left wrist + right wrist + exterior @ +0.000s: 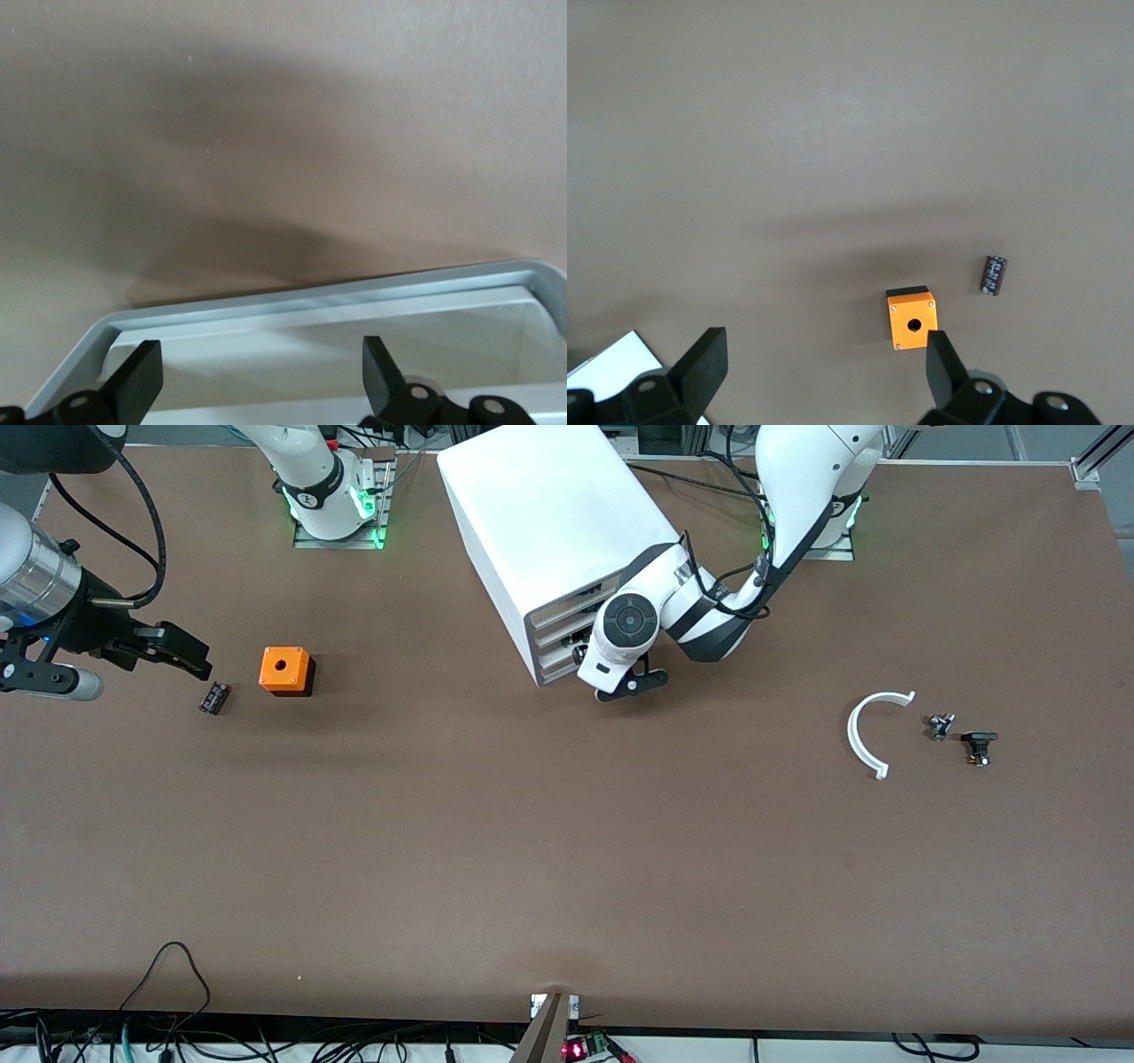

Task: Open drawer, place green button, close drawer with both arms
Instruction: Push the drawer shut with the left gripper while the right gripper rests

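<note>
The white cabinet (549,505) stands at the table's middle, near the robots' bases, with its grey drawer fronts (560,614) facing the front camera at an angle. My left gripper (580,657) is at those fronts, mostly hidden by its own wrist. In the left wrist view it (261,363) is open, its fingers astride a drawer's white rim (328,292). The button (979,746) lies on the table toward the left arm's end. My right gripper (190,660) is open and empty, up over the right arm's end of the table; it also shows in the right wrist view (824,354).
An orange cube with a hole (285,670) and a small flat black block (213,697) lie beside the right gripper; both show in the right wrist view, cube (912,320) and block (994,274). A white curved strip (864,735) and a small grey part (941,726) lie beside the button.
</note>
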Motion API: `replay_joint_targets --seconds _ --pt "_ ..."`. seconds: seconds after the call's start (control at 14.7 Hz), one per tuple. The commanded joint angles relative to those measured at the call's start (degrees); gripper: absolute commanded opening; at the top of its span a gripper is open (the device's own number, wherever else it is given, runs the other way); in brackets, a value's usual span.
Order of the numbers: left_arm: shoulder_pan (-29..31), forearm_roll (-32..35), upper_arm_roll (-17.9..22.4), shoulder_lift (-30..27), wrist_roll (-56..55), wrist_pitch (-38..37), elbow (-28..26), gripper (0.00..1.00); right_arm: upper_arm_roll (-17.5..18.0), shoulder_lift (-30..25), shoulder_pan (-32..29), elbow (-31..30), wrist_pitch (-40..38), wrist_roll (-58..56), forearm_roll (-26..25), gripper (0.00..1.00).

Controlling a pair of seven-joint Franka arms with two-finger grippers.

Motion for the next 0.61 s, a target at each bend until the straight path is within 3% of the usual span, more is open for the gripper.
replay_joint_targets --seconds 0.0,0.34,0.54 --pt "0.44 -0.59 -0.63 -2.04 -0.8 -1.3 -1.45 0.99 0.82 -1.29 -1.38 -1.31 -1.37 -1.3 -0.51 0.99" --pt "1.75 -0.42 -0.63 -3.18 0.69 -1.91 -0.66 0.99 -0.5 -1.12 -1.38 -0.44 -2.44 -1.91 -0.42 0.99" --pt "5.35 -0.07 -0.54 -5.64 9.97 -3.04 0.56 0.99 -0.5 -0.86 -1.38 0.44 -2.44 -2.09 -0.51 0.99"
